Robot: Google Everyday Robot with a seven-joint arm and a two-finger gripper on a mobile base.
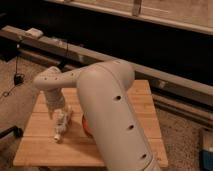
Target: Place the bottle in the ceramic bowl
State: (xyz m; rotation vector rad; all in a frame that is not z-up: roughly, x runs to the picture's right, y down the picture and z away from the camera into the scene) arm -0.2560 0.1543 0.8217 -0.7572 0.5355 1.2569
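At the far left a dark cable point(16, 62) ran down to a small dark box point(18, 78) on the speckled floor point(12, 102). What the box was could not be made out. Behind it a small pale object point(34, 32) lay on the long ledge point(165, 82), too blurred to name.

The wooden worktop point(42, 147) filled the middle of the view, its near edge just above the bottom of the frame. Over its left half the claw point(58, 114) hung pointing downward at the end of the pale wrist, its jaws standing wide. The bottle point(61, 128) lay right below it, slanted, with its lower end toward the near left of the worktop. Its upper end merged with the claw, so it could not be told whether the jaws stood around the bottle or just beside it, or whether they touched it.

Just right of the bottle only a narrow orange-red sliver of the ceramic bowl point(86, 126) showed. The rest, with its whole inside, was hidden behind the thick white arm point(117, 112), which also covered much of the worktop's middle.

At the lower right a bluish object point(207, 150) was cut off by the frame edge.
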